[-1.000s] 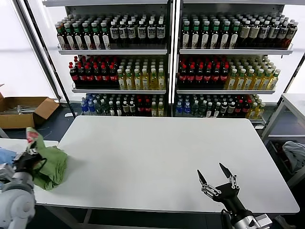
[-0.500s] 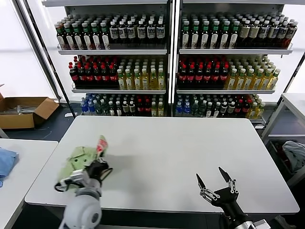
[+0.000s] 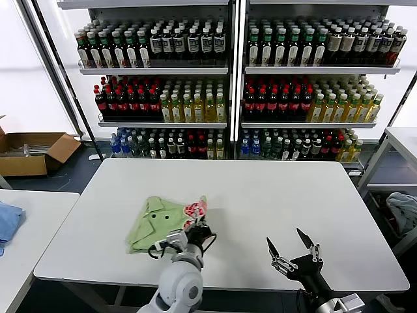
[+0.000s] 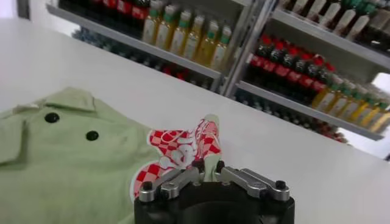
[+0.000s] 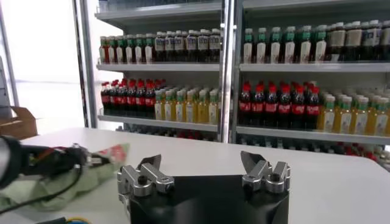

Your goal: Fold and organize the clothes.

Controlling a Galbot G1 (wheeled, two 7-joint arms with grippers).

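The light green shirt lies on the white table left of centre, collar and buttons up, its red-and-white print at its right edge. My left gripper is shut on that printed edge of the shirt. In the left wrist view the shirt spreads out flat and the fingers pinch a fold of fabric by the print. My right gripper is open and empty near the table's front edge, right of centre. In the right wrist view my right gripper faces the bottle shelves, with the shirt and the left arm at the left edge.
A light blue cloth lies on a second table at the left. Shelves of bottles stand behind the table. A cardboard box sits on the floor at the far left. Another table stands at the right.
My left gripper has carried the shirt from the left table's edge rightward onto the main table, where it now lies spread. The right gripper has barely moved.
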